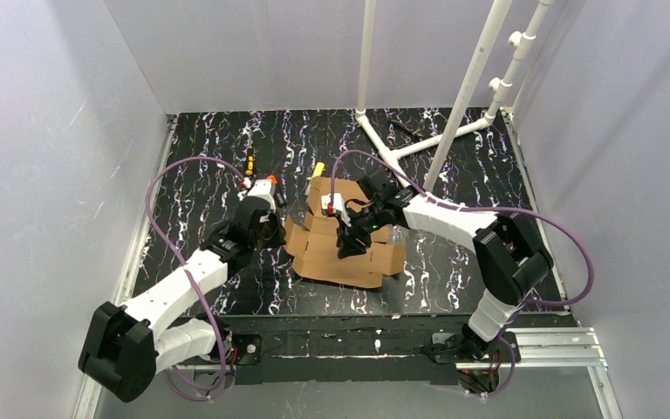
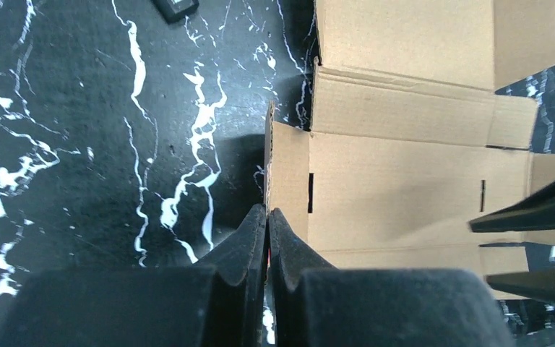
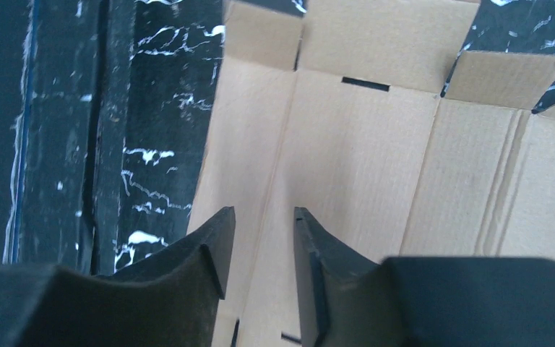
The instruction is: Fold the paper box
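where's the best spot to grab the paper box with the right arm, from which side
Likely a free flap edge, not the middle: the paper box lies mostly flat, so its panels offer nothing to pinch. The small corner flap ahead of the open right fingers is cut free at its sides; come in low from outside the sheet, one finger underneath.

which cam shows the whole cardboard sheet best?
Top external. Only there does the paper box show nearly its whole outline, lying open on the table, flaps and all. Left wrist gives just several panels and flaps, with two slots; right wrist gives a close patch of panels, creases and flaps.
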You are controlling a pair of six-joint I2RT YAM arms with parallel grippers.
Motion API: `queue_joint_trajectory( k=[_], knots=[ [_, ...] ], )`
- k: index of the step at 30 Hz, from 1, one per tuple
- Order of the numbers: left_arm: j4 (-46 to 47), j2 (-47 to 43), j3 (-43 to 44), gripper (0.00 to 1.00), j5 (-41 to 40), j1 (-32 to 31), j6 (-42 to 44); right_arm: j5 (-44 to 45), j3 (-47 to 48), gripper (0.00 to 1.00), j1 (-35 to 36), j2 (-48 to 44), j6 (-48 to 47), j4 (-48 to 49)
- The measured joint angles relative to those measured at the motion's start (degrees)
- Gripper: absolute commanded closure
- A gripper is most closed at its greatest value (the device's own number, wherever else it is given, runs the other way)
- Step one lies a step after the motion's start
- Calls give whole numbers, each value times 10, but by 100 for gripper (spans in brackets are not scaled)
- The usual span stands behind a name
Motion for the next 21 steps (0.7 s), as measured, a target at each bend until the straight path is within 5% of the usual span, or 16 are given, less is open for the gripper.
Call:
queue_joint_trajectory(
  k=[6, 12, 21],
  knots=[
    [-37, 85, 111, 100, -3, 0, 122, -22, 13, 34, -30, -8, -80, -73],
    [-58, 95, 170, 100, 9, 4, 205, -23, 13, 27, -65, -28, -137, -133],
    [-156, 7, 113, 100, -46, 8, 74, 4, -38, 20, -129, -124, -40, -53]
  ],
)
